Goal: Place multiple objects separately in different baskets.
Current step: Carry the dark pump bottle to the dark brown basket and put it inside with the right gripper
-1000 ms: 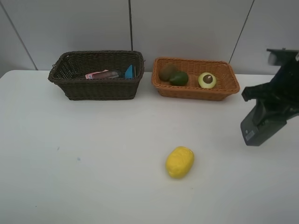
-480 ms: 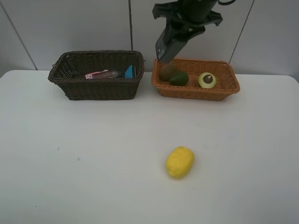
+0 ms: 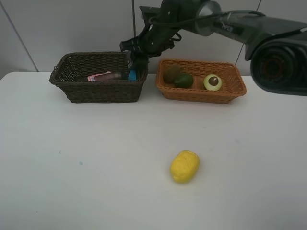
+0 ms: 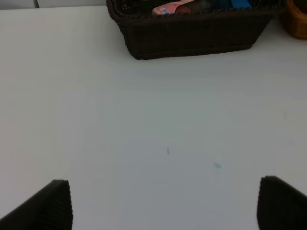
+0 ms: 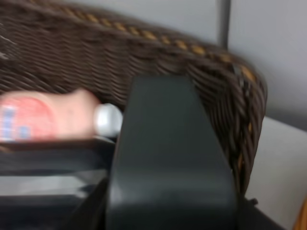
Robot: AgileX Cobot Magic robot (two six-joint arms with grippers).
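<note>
Lemon (image 3: 184, 166) lies well apart from closed right tool (image 3: 138, 61) over dark basket (image 3: 99, 91)

I can't read any text from here. The pink bottle (image 5: 36, 122) in the dark brown basket (image 3: 98, 76) carries a label with small blue marks, but in my right wrist view it is blurred, and from the high camera and left wrist view it is too small to make out. I see no lettering, number or sign on anything else
</note>
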